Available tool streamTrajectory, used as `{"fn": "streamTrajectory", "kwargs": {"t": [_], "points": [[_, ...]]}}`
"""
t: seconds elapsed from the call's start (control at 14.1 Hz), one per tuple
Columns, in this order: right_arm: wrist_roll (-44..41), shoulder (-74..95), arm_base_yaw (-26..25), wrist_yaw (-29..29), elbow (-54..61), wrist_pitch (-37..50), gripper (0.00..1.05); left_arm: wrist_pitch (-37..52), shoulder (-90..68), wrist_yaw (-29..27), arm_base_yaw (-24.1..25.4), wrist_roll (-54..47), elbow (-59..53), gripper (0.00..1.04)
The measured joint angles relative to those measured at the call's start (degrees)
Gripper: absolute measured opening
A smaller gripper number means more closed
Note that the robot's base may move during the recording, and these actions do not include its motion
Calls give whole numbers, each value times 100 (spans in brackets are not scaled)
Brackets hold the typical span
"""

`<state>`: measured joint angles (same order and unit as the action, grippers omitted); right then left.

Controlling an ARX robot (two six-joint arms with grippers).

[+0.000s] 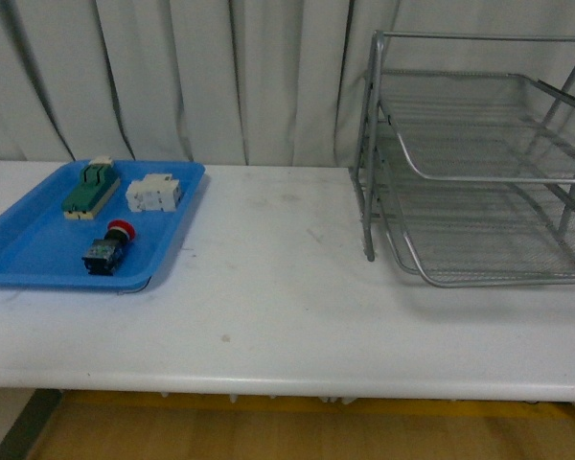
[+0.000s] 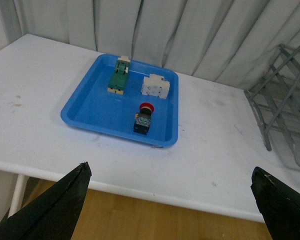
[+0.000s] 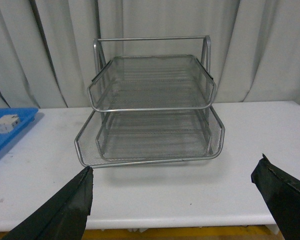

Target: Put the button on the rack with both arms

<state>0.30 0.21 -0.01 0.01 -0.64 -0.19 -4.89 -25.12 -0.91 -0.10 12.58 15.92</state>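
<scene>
The button (image 1: 108,245) (image 2: 143,119) lies on its side near the front of the blue tray (image 1: 24,251) (image 2: 90,112), red cap pointing to the back. The silver wire rack (image 1: 479,163) (image 3: 152,102) stands at the table's right. Neither arm shows in the front view. My left gripper (image 2: 170,172) hangs open off the table's front edge, well short of the tray. My right gripper (image 3: 174,172) is open too, facing the rack's open front from before the table edge. Nothing is between either pair of fingers.
In the blue tray also lie a green-and-cream block (image 1: 90,189) (image 2: 119,80) and a white terminal block (image 1: 154,193) (image 2: 155,86). The white table (image 1: 287,316) runs between tray and rack. Grey curtains (image 1: 220,77) close off the back.
</scene>
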Motion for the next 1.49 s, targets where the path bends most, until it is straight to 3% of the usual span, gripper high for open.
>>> {"fn": "streamTrajectory", "kwargs": {"t": [0.14, 0.28, 0.5, 0.78, 1.49], "points": [[0, 0, 0, 0, 0, -2, 98, 1687, -2549, 199, 70, -369, 376, 98], [0, 0, 0, 0, 0, 0, 98, 2647, -4999, 254, 63, -713, 1631, 98], [0, 0, 0, 0, 0, 0, 98, 2022, -7753, 243, 181, -887, 3412, 98], [0, 0, 0, 0, 0, 0, 98, 1270, -9208, 52, 227, -979, 5322, 98], [0, 0, 0, 0, 0, -2, 98, 892, -10845, 125, 79, -1670, 6577, 98]]}}
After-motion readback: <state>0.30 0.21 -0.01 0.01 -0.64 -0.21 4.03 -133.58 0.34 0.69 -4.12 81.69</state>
